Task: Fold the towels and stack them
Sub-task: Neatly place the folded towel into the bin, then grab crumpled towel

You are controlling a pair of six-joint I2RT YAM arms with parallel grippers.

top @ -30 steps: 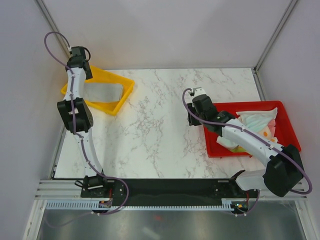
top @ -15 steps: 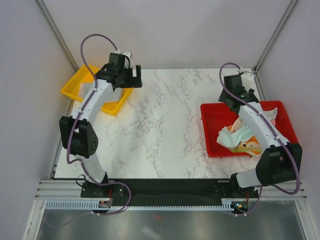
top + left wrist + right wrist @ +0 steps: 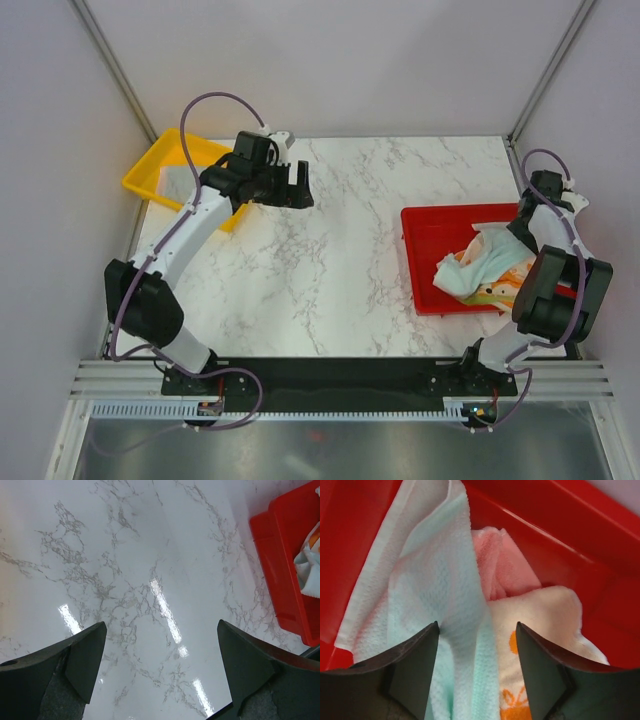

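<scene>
The towels lie in a crumpled heap in the red tray [image 3: 425, 225]. On top is a mint green one [image 3: 488, 255], with a cream one with orange shapes [image 3: 492, 293] at the near side. My right gripper [image 3: 524, 226] hangs open low over this heap. In the right wrist view its fingers [image 3: 477, 625] straddle a fold of the mint towel [image 3: 435, 580], beside the pink towel [image 3: 500, 565] and the cream towel [image 3: 540, 615]. A grey towel [image 3: 172, 183] lies in the yellow tray [image 3: 145, 172]. My left gripper [image 3: 298, 188] is open and holds nothing over bare marble [image 3: 161, 625].
The marble table [image 3: 330, 260] spans the space between the two trays. The red tray [image 3: 285, 555] shows at the right edge of the left wrist view. Frame posts stand at both back corners, and the right arm's elbow [image 3: 555, 295] sits over the red tray's near right corner.
The left arm has swung from the yellow tray out over the table and its gripper has opened. The right arm has moved from the red tray's left edge to its right half and opened.
</scene>
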